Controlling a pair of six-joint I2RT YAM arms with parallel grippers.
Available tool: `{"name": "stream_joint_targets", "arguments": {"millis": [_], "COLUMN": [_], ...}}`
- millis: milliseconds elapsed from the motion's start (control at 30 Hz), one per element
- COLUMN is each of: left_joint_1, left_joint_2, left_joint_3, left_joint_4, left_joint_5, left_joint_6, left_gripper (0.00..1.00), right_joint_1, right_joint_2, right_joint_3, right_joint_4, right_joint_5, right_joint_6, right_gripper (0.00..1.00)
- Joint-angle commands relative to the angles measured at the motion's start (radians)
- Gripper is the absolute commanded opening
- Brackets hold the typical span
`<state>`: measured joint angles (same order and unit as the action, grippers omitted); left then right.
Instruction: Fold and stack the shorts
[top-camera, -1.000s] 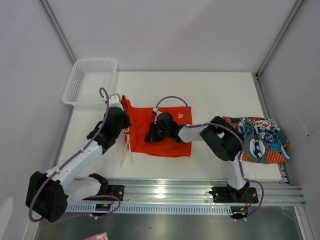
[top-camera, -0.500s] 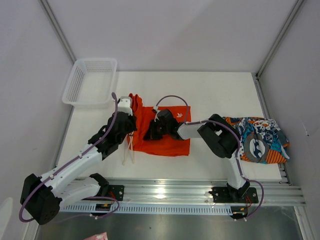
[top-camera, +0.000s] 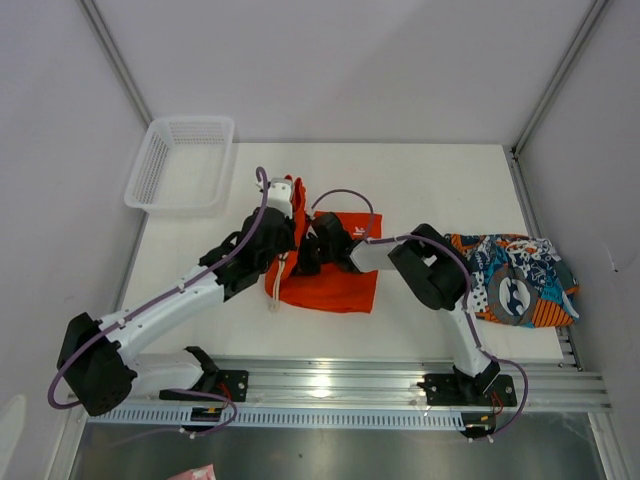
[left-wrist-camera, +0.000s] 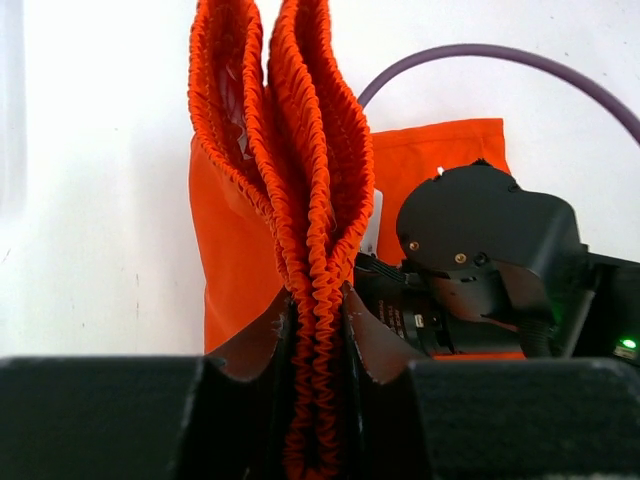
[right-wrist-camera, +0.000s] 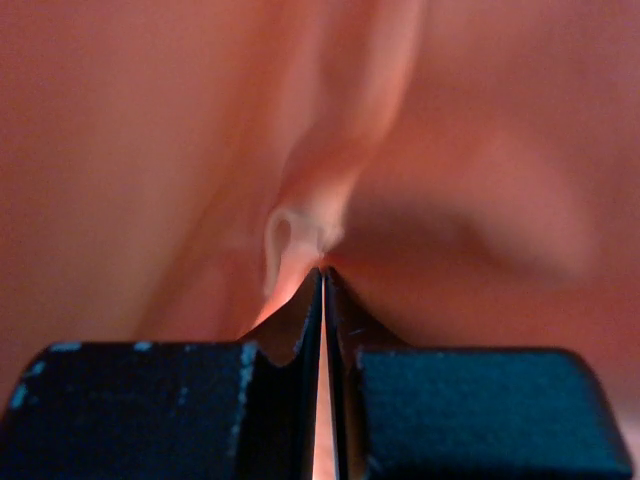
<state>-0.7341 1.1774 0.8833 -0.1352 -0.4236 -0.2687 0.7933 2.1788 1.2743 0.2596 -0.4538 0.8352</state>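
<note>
**Left wrist view.** Your left claw (left-wrist-camera: 315, 300) is clamped on the gathered elastic waistband of the orange shorts (left-wrist-camera: 300, 150). The ruffled band passes between the fingers (left-wrist-camera: 250, 345) and stands upright ahead of them. The flat orange panel lies beyond it on the table (top-camera: 430, 190). The black body of the right arm sits just to the claw's right.

**Right wrist view.** Your right claw (right-wrist-camera: 323, 275) has its fingers pressed together on a small pucker of the same orange cloth, which fills the view ahead of the tips.

**Top view.** The two claws sit close together at the raised left edge of the orange shorts. The white drawstring (top-camera: 273, 297) hangs on the near side of the left claw. The printed shorts (top-camera: 520, 280) lie crumpled well to the right of the right claw, at the table's right edge. The white mesh basket (top-camera: 180, 160) sits beyond and to the left of the left claw.
</note>
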Motion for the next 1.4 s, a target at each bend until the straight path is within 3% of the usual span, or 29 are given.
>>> {"name": "stream_joint_targets", "arguments": {"millis": [0, 200, 533, 633, 867, 1067, 1367], "left_joint_1": [-0.013, -0.013, -0.01, -0.005, 0.03, 0.03, 0.007], "left_joint_2": [0.004, -0.015, -0.047, -0.05, -0.048, -0.039, -0.012], "left_joint_3": [0.057, 0.056, 0.029, 0.034, 0.062, 0.08, 0.088], "left_joint_4": [-0.003, -0.067, -0.092, -0.084, -0.072, -0.061, -0.015], "left_joint_5": [-0.055, -0.126, -0.167, -0.182, -0.167, -0.156, -0.087], "left_joint_6": [0.005, -0.024, -0.02, -0.012, 0.031, 0.048, 0.085], "left_gripper": [0.03, 0.03, 0.03, 0.04, 0.04, 0.04, 0.03], "right_joint_1": [-0.005, 0.0, -0.009, -0.042, -0.101, -0.135, -0.298], "right_joint_2": [0.096, 0.2, 0.211, 0.144, -0.016, -0.123, -0.42], "right_joint_3": [0.033, 0.088, 0.234, 0.218, 0.203, 0.18, -0.133], "right_joint_4": [0.055, 0.201, 0.09, 0.07, -0.058, -0.178, -0.332], "right_joint_5": [-0.071, -0.161, -0.213, -0.221, -0.201, -0.169, -0.047], "right_joint_6": [0.1, 0.235, 0.193, 0.183, 0.101, 0.016, -0.189], "right_gripper": [0.05, 0.03, 0.07, 0.12, 0.43, 0.46, 0.37]}}
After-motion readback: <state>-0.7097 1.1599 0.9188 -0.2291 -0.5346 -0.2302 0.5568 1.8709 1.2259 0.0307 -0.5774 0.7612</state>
